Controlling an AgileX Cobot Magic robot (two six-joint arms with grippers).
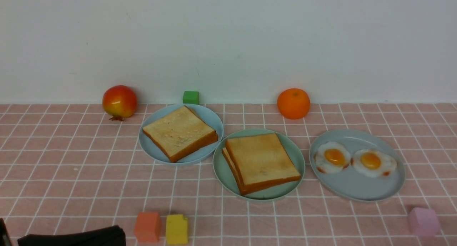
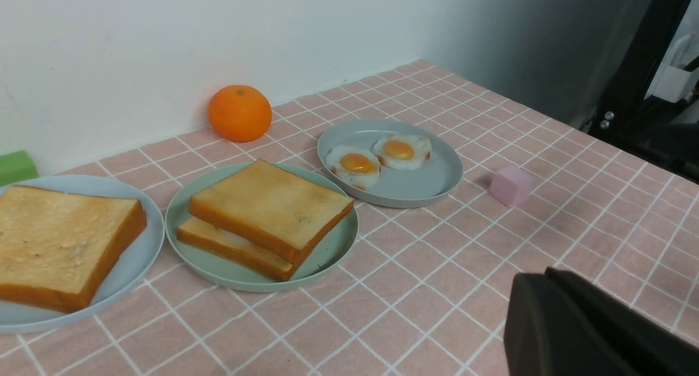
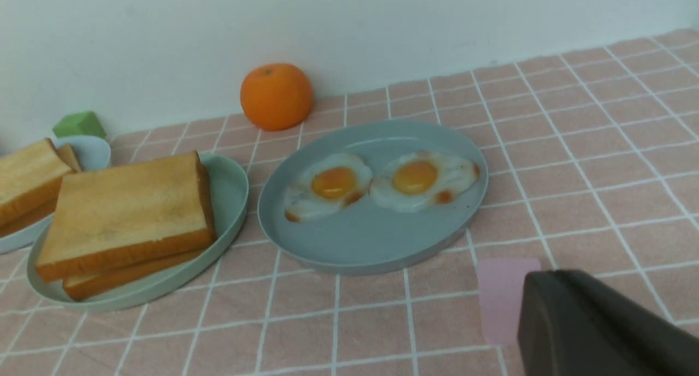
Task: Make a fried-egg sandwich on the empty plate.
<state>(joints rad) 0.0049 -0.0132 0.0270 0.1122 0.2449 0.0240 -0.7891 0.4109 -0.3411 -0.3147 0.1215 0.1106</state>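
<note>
The fried-egg sandwich (image 1: 262, 160) lies on the mint-green plate (image 1: 293, 149) at the table's middle: two golden toast slices stacked, slightly offset. In the left wrist view a thin pale sliver shows between the slices of the sandwich (image 2: 270, 207); the egg itself is hidden. My left gripper (image 1: 121, 235) is raised at the near left edge, shut and empty, well clear of the plate (image 2: 327, 250). My right gripper (image 3: 538, 288) shows only in its wrist view, shut and empty, near the front right, away from the sandwich (image 3: 125, 212).
A pale blue plate (image 1: 150, 149) at back left holds two stacked toast slices (image 1: 180, 131). A blue-grey plate (image 1: 357, 189) at right holds two fried eggs (image 1: 332, 156). A red fruit (image 1: 119, 101), orange (image 1: 293, 103) and green block (image 1: 191, 97) line the wall. Orange (image 1: 147, 226), yellow (image 1: 176, 229) and pink (image 1: 423, 221) blocks sit near the front.
</note>
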